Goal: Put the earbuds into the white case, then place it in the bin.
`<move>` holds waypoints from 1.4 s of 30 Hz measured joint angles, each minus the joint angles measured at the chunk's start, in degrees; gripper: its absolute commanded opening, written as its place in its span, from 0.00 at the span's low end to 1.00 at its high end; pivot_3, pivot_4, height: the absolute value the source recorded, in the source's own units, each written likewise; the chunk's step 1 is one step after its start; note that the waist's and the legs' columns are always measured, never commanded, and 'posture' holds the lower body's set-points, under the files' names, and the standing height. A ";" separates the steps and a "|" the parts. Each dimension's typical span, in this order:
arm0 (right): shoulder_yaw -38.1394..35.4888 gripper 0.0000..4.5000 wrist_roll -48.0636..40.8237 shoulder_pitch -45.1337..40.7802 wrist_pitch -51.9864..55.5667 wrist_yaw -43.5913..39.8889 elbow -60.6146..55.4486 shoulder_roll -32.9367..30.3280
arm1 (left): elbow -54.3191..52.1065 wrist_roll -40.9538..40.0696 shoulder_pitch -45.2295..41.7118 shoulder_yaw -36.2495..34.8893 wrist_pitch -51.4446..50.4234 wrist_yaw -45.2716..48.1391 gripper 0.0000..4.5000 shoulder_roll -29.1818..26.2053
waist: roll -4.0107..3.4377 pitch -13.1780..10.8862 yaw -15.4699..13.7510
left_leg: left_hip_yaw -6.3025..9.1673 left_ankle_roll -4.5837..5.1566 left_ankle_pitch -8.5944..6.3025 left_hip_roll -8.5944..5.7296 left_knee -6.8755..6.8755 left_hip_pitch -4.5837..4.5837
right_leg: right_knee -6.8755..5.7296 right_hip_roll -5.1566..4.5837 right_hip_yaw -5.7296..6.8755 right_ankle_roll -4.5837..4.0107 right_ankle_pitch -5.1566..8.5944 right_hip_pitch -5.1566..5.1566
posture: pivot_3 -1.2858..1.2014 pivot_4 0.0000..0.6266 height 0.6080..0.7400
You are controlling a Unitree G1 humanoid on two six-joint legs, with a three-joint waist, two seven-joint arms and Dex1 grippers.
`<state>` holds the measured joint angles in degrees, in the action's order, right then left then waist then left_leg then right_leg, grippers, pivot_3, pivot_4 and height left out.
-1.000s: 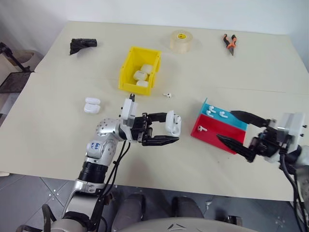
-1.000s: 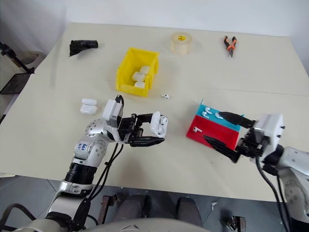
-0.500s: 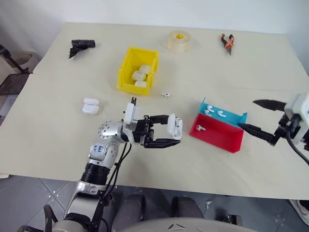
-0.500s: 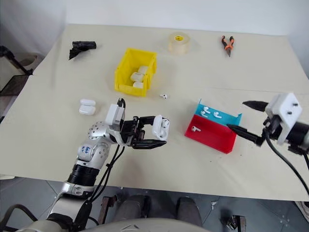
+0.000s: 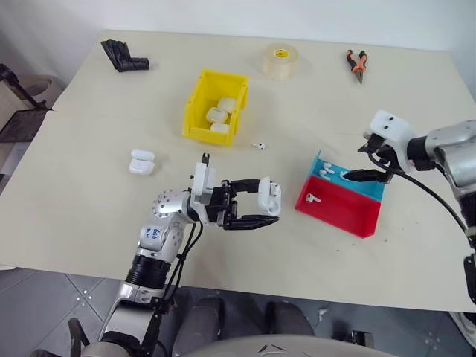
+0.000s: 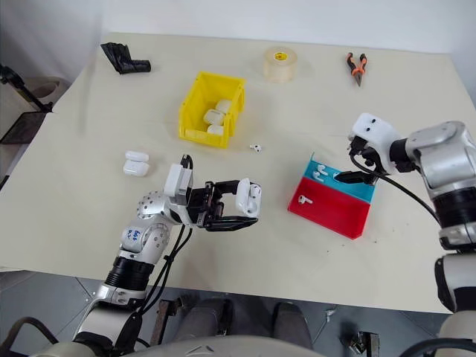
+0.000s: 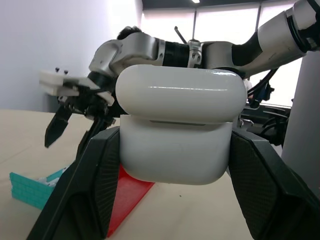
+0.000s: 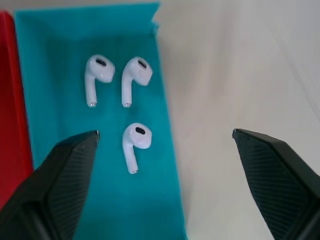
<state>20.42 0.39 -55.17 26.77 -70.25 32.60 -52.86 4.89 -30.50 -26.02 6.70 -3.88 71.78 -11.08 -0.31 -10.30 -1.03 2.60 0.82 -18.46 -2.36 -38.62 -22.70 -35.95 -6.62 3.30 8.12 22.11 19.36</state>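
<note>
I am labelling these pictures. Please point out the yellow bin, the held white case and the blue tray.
yellow bin (image 5: 196,134): left eye view, front lip.
white case (image 7: 176,152): left wrist view, lower body.
blue tray (image 8: 105,200): right wrist view, bare floor.

On the table (image 5: 89,193) we see the bin (image 5: 195,111) at the back left, with 3 cases in it. Left of the bin, nearer to us, lie 2 more cases (image 5: 141,161). Right of the bin lies 1 earbud (image 5: 259,146). Further right stand 2 trays (image 5: 338,204) side by side; 3 earbuds (image 8: 122,97) lie in the rear one.
</note>
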 measured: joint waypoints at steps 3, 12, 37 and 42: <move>2.05 0.99 3.05 -2.42 -3.20 -3.01 5.10 1.47 | -0.18 0.00 0.75 -0.02 0.19 -0.87 0.63 -0.14 | 0.00 0.00 0.12 | 0.03 0.00 0.00 0.02 -0.16 -0.26 | -0.09 0.01 0.09 0.00 0.00 0.24 | 0.52 0.24 1.00; 3.08 0.48 7.98 -6.68 -10.96 -5.71 14.84 6.38 | -1.84 0.00 1.54 -0.02 0.22 -2.05 0.63 -0.39 | 0.00 0.00 1.21 | 0.11 -0.02 0.01 0.03 -0.36 -0.35 | -0.17 0.01 0.19 0.01 0.00 0.25 | 0.52 0.24 1.00; 0.04 0.30 10.31 -7.34 -14.28 -5.97 19.23 8.10 | -1.93 -0.01 1.54 -0.03 0.08 -2.40 0.63 -0.70 | 0.00 0.01 1.24 | 0.12 -0.04 0.02 0.01 -0.52 -0.28 | -0.53 -0.01 0.14 0.01 0.00 0.28 | 0.52 0.24 1.00; -0.58 0.30 10.72 -7.25 -14.38 -6.05 19.23 8.35 | -1.93 -0.02 1.53 -0.03 -0.10 -2.40 0.63 -0.70 | 0.00 0.01 1.25 | 0.12 -0.04 0.02 0.02 -0.52 -0.28 | -0.54 -0.01 0.14 0.01 0.00 0.28 | 0.52 0.24 1.00</move>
<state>19.84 11.11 -62.42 12.39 -76.30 51.83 -44.51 2.96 -30.52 -24.49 6.67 -3.98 69.38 -11.78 -0.31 -10.30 0.22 2.72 0.79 -18.44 -2.34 -39.14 -22.98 -36.49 -6.63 3.44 8.13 22.11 19.64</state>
